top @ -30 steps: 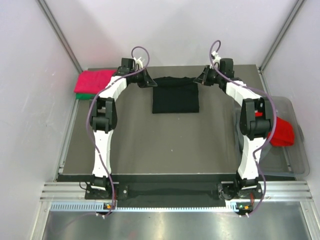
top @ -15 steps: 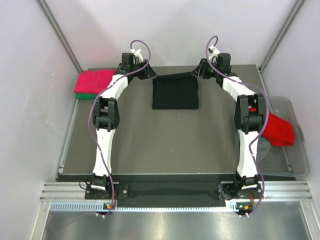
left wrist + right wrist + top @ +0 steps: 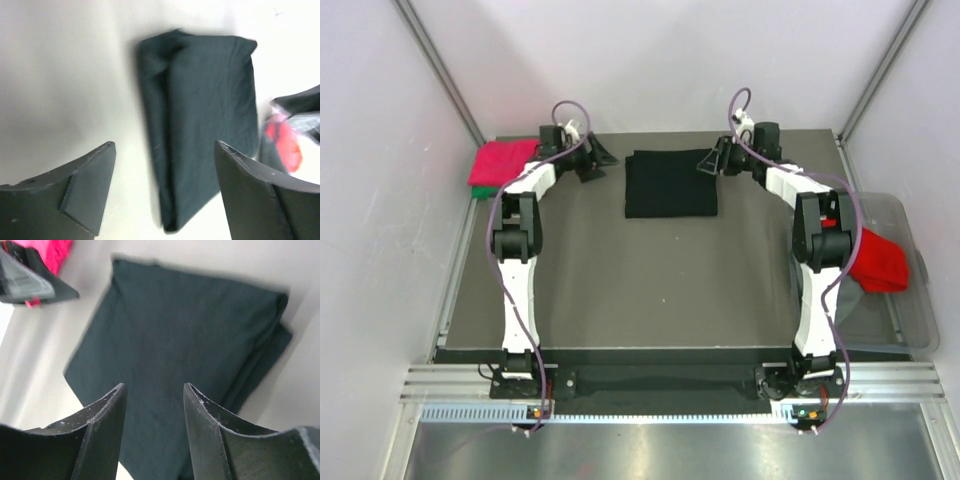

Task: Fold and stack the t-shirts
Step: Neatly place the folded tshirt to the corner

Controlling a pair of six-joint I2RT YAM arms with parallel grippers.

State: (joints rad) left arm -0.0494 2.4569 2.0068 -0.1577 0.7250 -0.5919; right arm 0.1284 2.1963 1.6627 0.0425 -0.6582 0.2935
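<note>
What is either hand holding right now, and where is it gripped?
Nothing. The left hand and the right hand are both open and empty, near the folded black t-shirt.

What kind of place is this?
Probably a robot lab booth: plain white walls box in a dark table, two robot arms are bolted at its edge, and a black t-shirt lies folded.

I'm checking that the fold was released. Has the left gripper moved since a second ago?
Yes. The left gripper has pulled left, away from the black t-shirt's far-left corner and closer to the pink-red folded shirt, which has stayed put.
</note>
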